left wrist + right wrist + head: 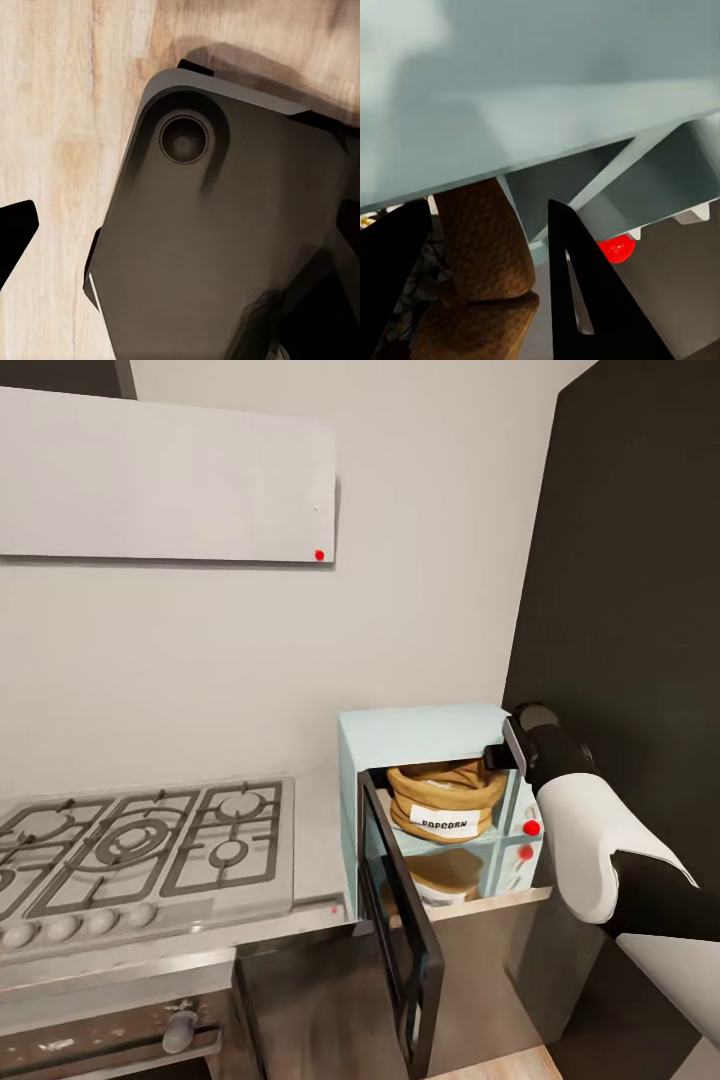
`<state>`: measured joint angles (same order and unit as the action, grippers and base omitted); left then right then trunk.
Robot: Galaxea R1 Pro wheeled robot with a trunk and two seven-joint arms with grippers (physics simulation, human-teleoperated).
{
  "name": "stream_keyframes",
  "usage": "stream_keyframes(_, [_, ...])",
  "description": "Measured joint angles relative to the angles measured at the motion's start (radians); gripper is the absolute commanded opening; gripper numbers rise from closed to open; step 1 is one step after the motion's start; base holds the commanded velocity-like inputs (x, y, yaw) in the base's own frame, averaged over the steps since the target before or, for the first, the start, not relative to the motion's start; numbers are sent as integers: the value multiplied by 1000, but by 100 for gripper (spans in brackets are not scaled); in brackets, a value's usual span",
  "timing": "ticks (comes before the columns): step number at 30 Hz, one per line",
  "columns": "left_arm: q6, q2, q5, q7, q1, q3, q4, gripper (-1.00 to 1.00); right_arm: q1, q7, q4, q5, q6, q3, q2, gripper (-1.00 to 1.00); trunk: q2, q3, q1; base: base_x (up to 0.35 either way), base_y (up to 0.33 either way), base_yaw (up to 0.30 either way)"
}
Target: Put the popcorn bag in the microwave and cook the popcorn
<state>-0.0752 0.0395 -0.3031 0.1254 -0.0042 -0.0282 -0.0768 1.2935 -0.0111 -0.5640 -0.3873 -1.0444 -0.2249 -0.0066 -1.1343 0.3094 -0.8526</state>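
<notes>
Your popcorn bag (447, 800): tan-brown sack, thick rolled rim, white "POPCORN" label facing out, sitting inside the microwave (420, 732), whose dark glass door (402, 940) hangs swung wide open toward you. The microwave: pale mint-blue box at the right end of the steel worktop (318, 840), against a dark wall panel (630, 590), with a red round light (531, 827) on its front. Your right gripper (487, 247): at the upper right corner of the microwave opening, its two dark fingers (585, 292) spread apart with the bag's rolled rim (480, 247) between them; whether they press on it you cannot tell. Your left gripper: a dark fingertip (15, 232) over a pale wood floor (60, 112) and a grey robot part (225, 240); its opening cannot be told. Gas hob (140, 845) on the worktop left of the microwave; white wall cabinet (165, 475) above.
</notes>
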Motion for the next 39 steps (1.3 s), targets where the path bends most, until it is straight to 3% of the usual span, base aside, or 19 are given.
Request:
stream_keyframes(9, [0, 0, 0, 0, 0, 0, 0, 100, 0, 0, 1, -1, 0, 0, 0, -100, 0, 0, 0, 0, 0, 0])
stream_keyframes(10, [0, 0, 0, 0, 0, 0, 0, 100, 0, 0, 1, -1, 0, 0, 0, 100, 0, 0, 0, 0, 0, 0])
stream_keyframes(18, [0, 0, 1, 0, 0, 0, 0, 100, 0, -3, 0, 59, 0, -4, 2, 100, -1, 0, 0, 0, 0, 0])
stream_keyframes(21, [0, 1, 0, 0, 0, 0, 0, 100, 0, -5, -3, 62, 0, -5, 4, 100, 0, 0, 0, -91, 0, 0])
stream_keyframes(23, [0, 3, 0, 1, 0, 0, 0, 100, 0, -2, -17, 19, 0, -2, -1, 100, 0, 0, 0, -295, 0, 0])
stream_keyframes(30, [0, 5, 0, 2, 0, 0, 0, 100, 0, -12, -39, 21, 0, -3, -2, 100, 0, 0, -1, -338, 0, 0])
stream_keyframes(33, [0, 5, 0, 2, 0, 0, 0, 100, 0, -67, -85, 33, 0, -4, -4, 100, 0, 0, -1, -344, 0, 0])
stream_keyframes(34, [0, 5, 0, 2, 0, 0, 0, 100, 0, -125, -115, 42, 0, -4, -14, 100, 0, 0, -1, -344, 0, 0])
stream_keyframes(36, [0, 4, 0, 1, 0, 0, 0, 100, 0, -180, -133, 45, 0, -4, -35, 100, 0, 0, -1, -311, 0, 0])
stream_keyframes(39, [0, 2, 0, 0, 0, 0, 1, 100, -16, -205, -141, 46, 0, -3, -53, 100, 0, 0, 0, -135, 0, 0])
